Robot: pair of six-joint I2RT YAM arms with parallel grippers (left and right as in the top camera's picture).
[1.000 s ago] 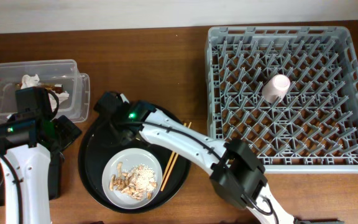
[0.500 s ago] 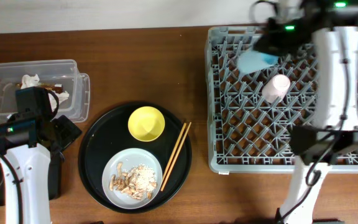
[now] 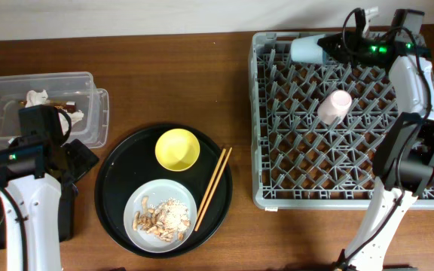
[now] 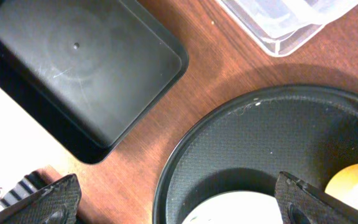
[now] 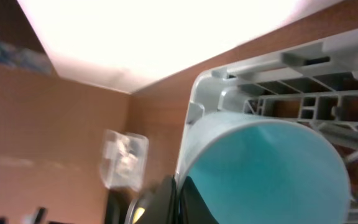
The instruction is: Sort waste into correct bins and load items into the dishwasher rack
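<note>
Right gripper (image 3: 331,47) clasps the blue cup (image 3: 304,50) over the rack (image 3: 315,197), pink cup (image 3: 334,105) already inside; left gripper (image 4: 179,202) gapes wide, empty; bowl (image 3: 177,149), plate (image 3: 157,188), chopsticks (image 3: 213,188) and scraps (image 3: 164,217) are left.

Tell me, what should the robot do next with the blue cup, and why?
Probably lower the light blue cup slightly onto the pegs, then open the right tool. The tool grips the cup, tipped sideways, over the dishwasher rack near its top-left corner in the overhead view. That spot looks free, and the pink cup lies farther in.
</note>
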